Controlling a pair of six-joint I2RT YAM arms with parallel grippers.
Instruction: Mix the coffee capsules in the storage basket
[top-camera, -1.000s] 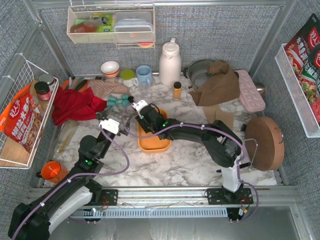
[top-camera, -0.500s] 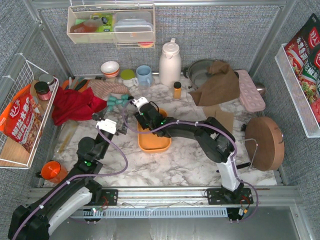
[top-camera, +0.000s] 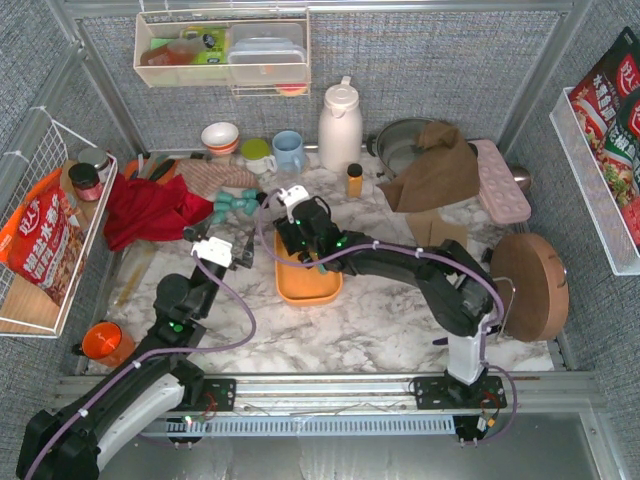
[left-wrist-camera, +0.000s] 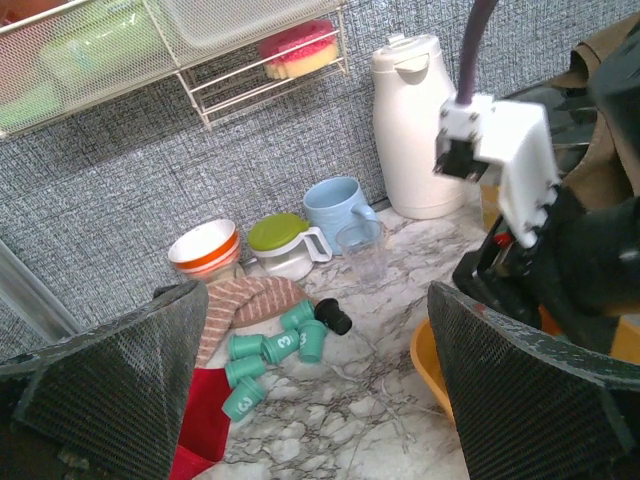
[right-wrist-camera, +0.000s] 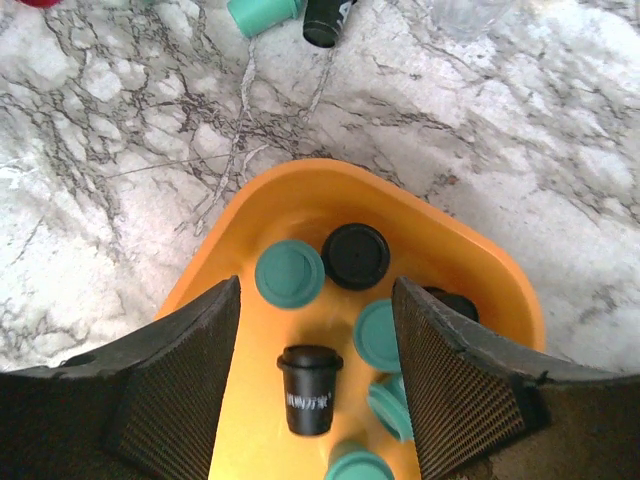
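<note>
Right gripper: jaws widened, nothing held | black capsules loose in orange storage basket | left gripper: spread wide, unchanged | drop likely done

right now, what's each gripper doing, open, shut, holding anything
left gripper: open, holding nothing.
right gripper: open above the storage basket; a black capsule sits between its fingers, not gripped.

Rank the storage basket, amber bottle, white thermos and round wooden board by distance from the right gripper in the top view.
From the right gripper:
1. storage basket, directly beneath it.
2. amber bottle, behind, slightly right.
3. white thermos, at the back wall.
4. round wooden board, far right edge.
</note>
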